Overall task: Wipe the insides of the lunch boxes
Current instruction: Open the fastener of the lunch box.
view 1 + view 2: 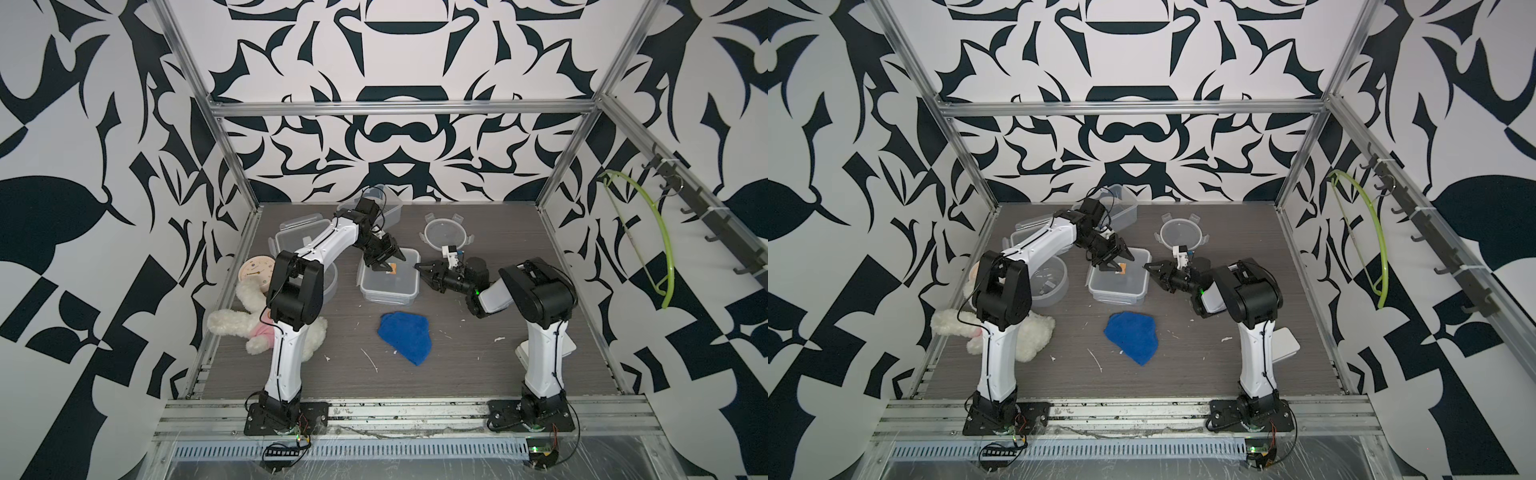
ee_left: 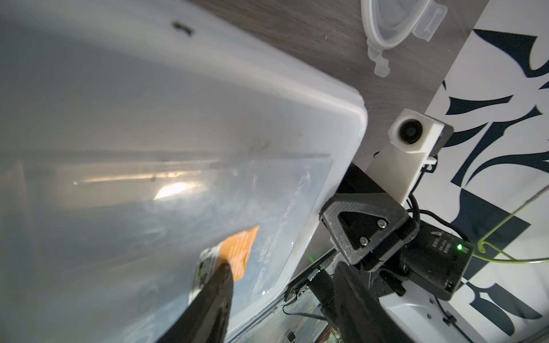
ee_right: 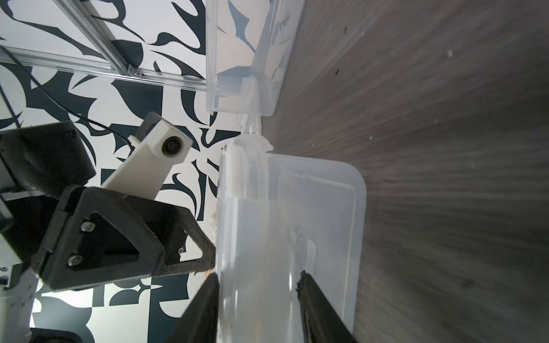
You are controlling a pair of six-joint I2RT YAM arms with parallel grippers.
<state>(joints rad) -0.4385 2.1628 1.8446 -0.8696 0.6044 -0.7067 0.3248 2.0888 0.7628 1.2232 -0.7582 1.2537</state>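
Left pincer (image 1: 395, 265), arm arched, hangs spread over a clear square plastic box (image 1: 388, 296); right pincer (image 1: 420, 272), arm low, straddles its wall, grip unclear.

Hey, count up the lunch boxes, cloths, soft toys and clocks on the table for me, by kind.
Translucent clear plastic lunch boxes: 3 (square box, round box, rectangular box)
Blue cloth: 1
White plush toy: 1
Round beige clock: 1
Total: 6

We count three lunch boxes (image 1: 388, 291) (image 1: 1057, 286) (image 1: 390, 208), one round lid (image 1: 446, 235), one blue cloth (image 1: 405, 334), one plush toy (image 1: 228, 324), one clock (image 1: 255, 270).
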